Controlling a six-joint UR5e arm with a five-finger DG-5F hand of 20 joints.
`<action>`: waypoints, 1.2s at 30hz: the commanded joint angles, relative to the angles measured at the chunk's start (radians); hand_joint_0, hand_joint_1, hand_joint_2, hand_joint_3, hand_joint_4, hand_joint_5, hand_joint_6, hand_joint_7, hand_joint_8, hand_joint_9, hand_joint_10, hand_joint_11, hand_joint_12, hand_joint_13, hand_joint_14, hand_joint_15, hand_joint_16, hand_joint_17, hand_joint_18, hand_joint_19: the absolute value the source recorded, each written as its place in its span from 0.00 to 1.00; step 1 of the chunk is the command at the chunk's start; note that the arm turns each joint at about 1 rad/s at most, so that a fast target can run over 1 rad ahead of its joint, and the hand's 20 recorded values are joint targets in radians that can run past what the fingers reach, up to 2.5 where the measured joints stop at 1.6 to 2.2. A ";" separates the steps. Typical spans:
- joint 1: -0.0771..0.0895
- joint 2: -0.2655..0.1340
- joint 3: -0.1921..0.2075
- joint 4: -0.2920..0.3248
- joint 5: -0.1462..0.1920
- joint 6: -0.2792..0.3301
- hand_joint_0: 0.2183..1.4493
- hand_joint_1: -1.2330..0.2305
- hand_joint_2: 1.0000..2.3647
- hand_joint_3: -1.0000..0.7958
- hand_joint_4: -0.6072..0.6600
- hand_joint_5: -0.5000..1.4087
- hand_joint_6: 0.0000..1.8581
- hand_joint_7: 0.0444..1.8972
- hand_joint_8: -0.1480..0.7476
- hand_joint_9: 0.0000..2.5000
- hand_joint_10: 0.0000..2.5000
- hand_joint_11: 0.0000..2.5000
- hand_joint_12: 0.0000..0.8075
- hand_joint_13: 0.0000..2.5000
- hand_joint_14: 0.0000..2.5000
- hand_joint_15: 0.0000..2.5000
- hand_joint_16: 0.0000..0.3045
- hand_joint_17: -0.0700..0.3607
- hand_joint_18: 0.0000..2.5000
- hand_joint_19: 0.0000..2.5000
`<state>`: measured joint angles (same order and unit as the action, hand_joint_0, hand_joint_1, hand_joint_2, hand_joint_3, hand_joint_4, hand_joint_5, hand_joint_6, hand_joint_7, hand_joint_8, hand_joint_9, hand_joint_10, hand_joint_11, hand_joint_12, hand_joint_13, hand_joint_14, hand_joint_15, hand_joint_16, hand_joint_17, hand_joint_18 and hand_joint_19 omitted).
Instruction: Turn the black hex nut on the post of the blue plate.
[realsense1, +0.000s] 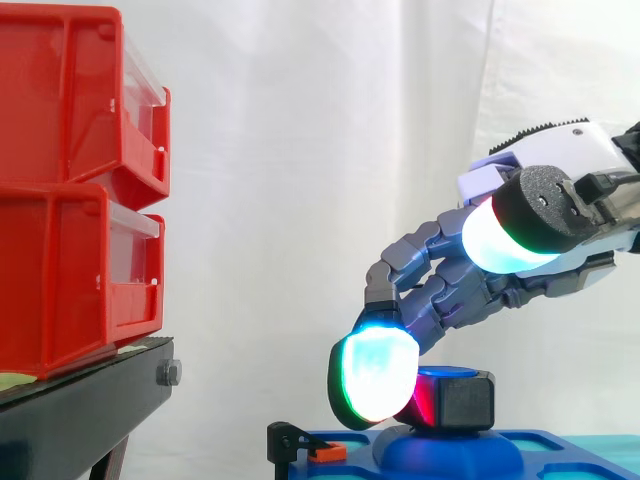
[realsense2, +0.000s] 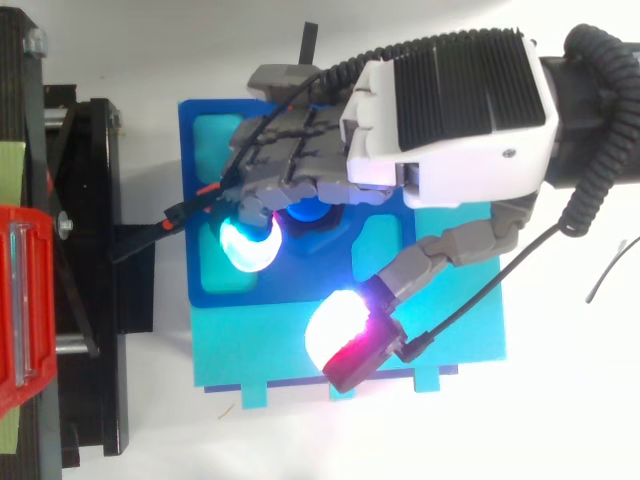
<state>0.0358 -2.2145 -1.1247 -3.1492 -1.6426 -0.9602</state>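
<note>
— Low on the blue plate, atop its raised post, we see the black hex nut.
— And the hand?
— We see its fingers curled down over the nut, one glowing pad against the nut's left face. Its thumb stands raised, well apart.
— Anything else?
— We see red bins stacked on the black stand, off to the left.
</note>
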 joint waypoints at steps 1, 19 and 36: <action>-0.008 -0.001 0.000 0.003 -0.011 -0.015 0.22 0.62 0.00 0.28 0.67 0.17 0.27 0.45 0.48 0.16 0.00 0.02 0.47 0.11 0.00 0.00 0.18 0.44 0.00 0.02; -0.042 0.001 -0.050 0.087 -0.065 -0.031 0.22 0.62 0.00 0.28 0.67 0.17 0.27 0.45 0.48 0.16 0.00 0.02 0.47 0.11 0.00 0.00 0.18 0.44 0.00 0.02; -0.068 0.001 -0.052 0.106 -0.103 -0.032 0.22 0.62 0.00 0.28 0.67 0.17 0.27 0.44 0.48 0.16 0.00 0.02 0.47 0.11 0.00 0.00 0.18 0.44 0.00 0.02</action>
<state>-0.0263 -2.2148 -1.1759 -3.0470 -1.7362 -0.9913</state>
